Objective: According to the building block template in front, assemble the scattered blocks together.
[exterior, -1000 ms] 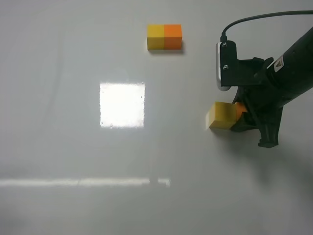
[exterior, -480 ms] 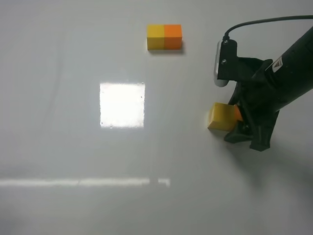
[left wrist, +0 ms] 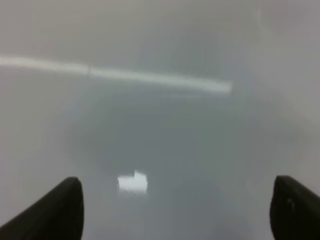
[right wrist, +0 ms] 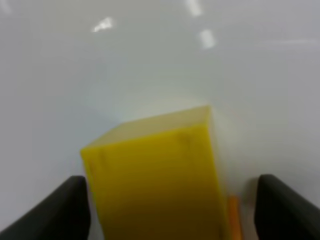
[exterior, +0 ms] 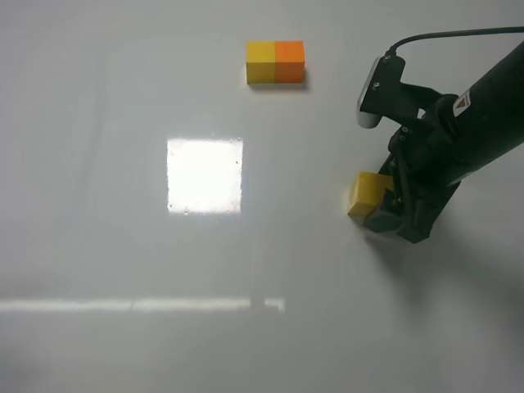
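The left gripper [left wrist: 176, 210] does not show in the exterior high view. Its wrist view has two dark fingertips [left wrist: 57, 210] far apart with only bare table [exterior: 90, 106] between them. Jaws spread, holding nothing.

On the left half of the exterior view the table is glossy white. A thin light streak [exterior: 139, 304] runs across the near part. A bright square glare patch [exterior: 205, 175] sits left of centre.

At the far edge lies the building block template [exterior: 275, 62], right of the glare patch and well apart from it. Its yellow half is on the left and its orange half on the right, joined side by side and lying flat.

Right of centre sits the yellow cube [exterior: 367, 195], nearer than the template and well apart from it. It is on the table, turned slightly askew to the template, and its right side is covered by the gripper.

Of the orange cube [right wrist: 233, 220] only a thin strip shows, in the right wrist view, tight against one lower edge of the yellow cube. The exterior view hides it behind the gripper.

The right gripper [right wrist: 172, 215] is down at the yellow cube. Its black arm [exterior: 475, 123] enters from the right edge, with the white wrist camera [exterior: 370, 100] and cable [exterior: 458, 34] above. In the wrist view the jaws are parted, one finger on each side of the yellow cube. One finger is just beside a cube face, and contact there cannot be resolved. Table shows between the other finger and the cube. Not clamped.
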Motion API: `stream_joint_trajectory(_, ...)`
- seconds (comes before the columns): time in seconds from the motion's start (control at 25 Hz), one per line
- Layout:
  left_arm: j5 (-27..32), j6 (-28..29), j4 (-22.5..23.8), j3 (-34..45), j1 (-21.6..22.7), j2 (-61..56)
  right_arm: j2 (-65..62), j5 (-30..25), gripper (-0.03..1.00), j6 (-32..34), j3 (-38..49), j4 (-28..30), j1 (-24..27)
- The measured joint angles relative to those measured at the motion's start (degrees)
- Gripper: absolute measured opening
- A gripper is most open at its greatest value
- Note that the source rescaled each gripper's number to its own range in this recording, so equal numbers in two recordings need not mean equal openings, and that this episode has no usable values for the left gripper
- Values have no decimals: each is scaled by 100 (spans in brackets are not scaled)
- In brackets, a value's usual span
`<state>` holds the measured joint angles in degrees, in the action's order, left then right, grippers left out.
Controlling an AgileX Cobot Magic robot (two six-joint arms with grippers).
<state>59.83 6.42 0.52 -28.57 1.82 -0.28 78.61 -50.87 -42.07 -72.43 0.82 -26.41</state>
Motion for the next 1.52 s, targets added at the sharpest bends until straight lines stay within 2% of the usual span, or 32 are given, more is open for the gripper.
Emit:
stream_joint_trajectory(0.24, 0, 0, 0, 0, 0, 0, 77, 18, 56, 137, 0, 226, -29)
stream_joint_trajectory(0.32, 0, 0, 0, 0, 0, 0, 77, 18, 51, 221, 0, 330, -38)
stream_joint_trajectory(0.4, 0, 0, 0, 0, 0, 0, 77, 12, 36, 251, 0, 414, -38)
stream_joint_trajectory(0.52, 0, 0, 0, 0, 0, 0, 87, -22, 3, 290, 0, 463, -38)
stream_joint_trajectory(0.72, 0, 0, 0, 0, 0, 0, 97, -36, 3, 326, -29, 457, -38)
stream_joint_trajectory(0.92, 0, 0, 0, 0, 0, 0, 167, -292, 3, 236, -228, 535, -169)
stream_joint_trajectory(1.08, 0, 0, 0, 0, 0, 0, 184, -389, 3, 244, -565, 902, -818)
stream_joint_trajectory(1.32, 0, 0, 0, 0, 0, 0, 474, -533, 3, 618, -1162, 1554, -1749)
stream_joint_trajectory(1.52, 0, 0, 0, 0, 0, 0, 1075, -599, 2, 690, -1557, 1770, -1960)
